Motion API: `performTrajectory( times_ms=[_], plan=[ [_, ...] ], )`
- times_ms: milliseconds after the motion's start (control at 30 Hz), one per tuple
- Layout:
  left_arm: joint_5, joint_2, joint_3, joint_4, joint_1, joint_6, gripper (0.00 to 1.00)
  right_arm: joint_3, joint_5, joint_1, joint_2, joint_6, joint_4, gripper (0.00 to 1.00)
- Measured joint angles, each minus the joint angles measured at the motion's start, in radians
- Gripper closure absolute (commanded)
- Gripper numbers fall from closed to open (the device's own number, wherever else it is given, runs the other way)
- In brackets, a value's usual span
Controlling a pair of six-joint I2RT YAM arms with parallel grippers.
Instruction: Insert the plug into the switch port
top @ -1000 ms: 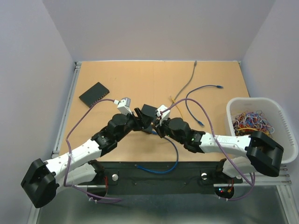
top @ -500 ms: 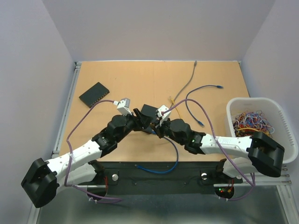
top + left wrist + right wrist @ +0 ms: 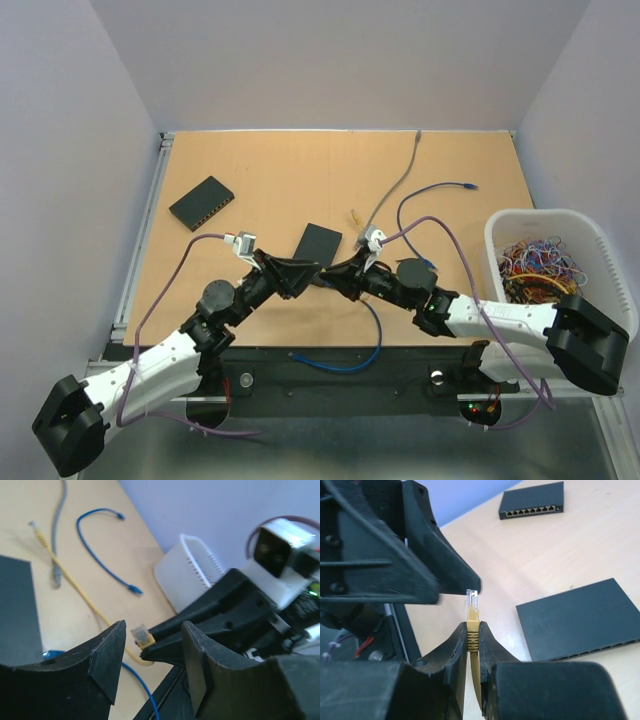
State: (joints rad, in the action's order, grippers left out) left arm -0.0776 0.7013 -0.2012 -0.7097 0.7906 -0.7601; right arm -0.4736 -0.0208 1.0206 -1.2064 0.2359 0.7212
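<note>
Where the two arms meet over the near middle of the table (image 3: pixel 270 170), the right gripper (image 3: pixel 471 630) has its jaws clamped on the yellow boot of the plug (image 3: pixel 471 600). The clear tip of the plug sticks out past the fingertips. It is held in the air, in no port.

The left gripper (image 3: pixel 154 635) faces it with jaws apart. In the left wrist view the plug sits in the gap between its two fingers, touching neither. The yellow cable (image 3: pixel 75 582) trails from the plug away across the table.

A loose blue cable (image 3: pixel 365 355) loops near the front edge, below the right arm.

Just beyond the grippers a flat black switch (image 3: pixel 319 243) lies on the table, ports along its near edge in the right wrist view. Further off to the left lies a second black switch (image 3: pixel 202 203), its row of ports facing the right wrist camera.

Toward the back, a grey cable (image 3: pixel 395 185) runs up to the far edge, and a curled blue cable (image 3: pixel 95 555) lies beside it. At the right edge stands a white bin (image 3: pixel 548 216) holding a tangle of coloured wires.
</note>
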Motion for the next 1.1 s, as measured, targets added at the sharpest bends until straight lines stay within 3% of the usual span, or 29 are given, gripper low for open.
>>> performTrajectory(
  times_ms=[167,400,767,1100],
  plan=[
    [-0.06,-0.083,0.051,-0.142,0.0,0.014,0.43,0.02,-0.163,-0.065,0.003,0.076,0.081,1.0],
    [-0.1,-0.076,0.063,-0.237,0.0,0.025,0.45,0.028,-0.36,-0.14,-0.02,0.193,0.233,1.0],
    [-0.05,-0.085,0.062,-0.219,0.005,0.061,0.43,0.028,-0.557,-0.171,-0.092,0.304,0.356,1.0],
    [0.028,-0.148,0.063,-0.183,0.005,0.085,0.43,0.027,-0.605,-0.176,-0.103,0.335,0.41,0.99]
  ],
)
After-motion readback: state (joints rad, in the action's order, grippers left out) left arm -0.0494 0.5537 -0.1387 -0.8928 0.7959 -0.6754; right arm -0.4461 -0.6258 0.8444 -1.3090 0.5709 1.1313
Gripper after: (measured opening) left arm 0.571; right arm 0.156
